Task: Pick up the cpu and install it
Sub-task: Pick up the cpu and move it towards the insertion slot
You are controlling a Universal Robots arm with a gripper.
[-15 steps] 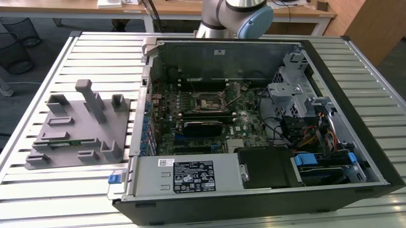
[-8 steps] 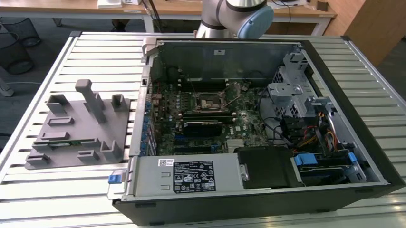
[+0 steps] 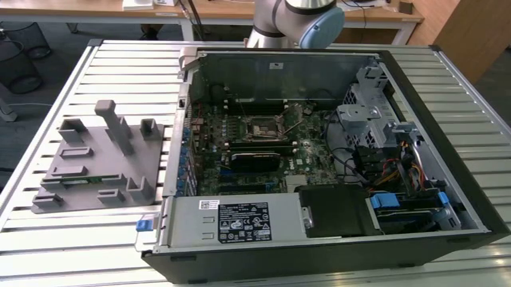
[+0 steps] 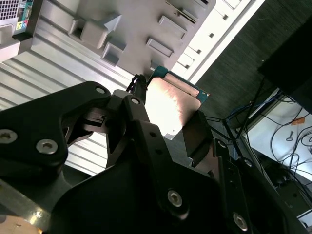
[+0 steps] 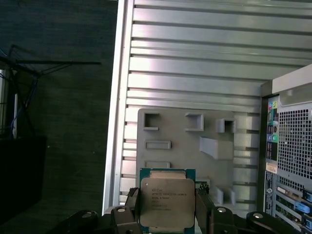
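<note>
The small square cpu, with a silver metal top on a green rim, is clamped between the two fingers of the black gripper, which are closed on its opposite edges. It is lifted well clear of the grey moulded parts tray, which shows behind it in both wrist views. Just beside that tray stands an open black computer case. Under the tray is a slatted aluminium table.

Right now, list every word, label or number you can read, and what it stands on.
Nothing reads clearly enough to quote.
On the cpu, clamped in the gripper: several lines of print, too small to read.
On the black label on the power supply: white print and symbols, blurred.
On the white sticker beside it: unreadable.
</note>
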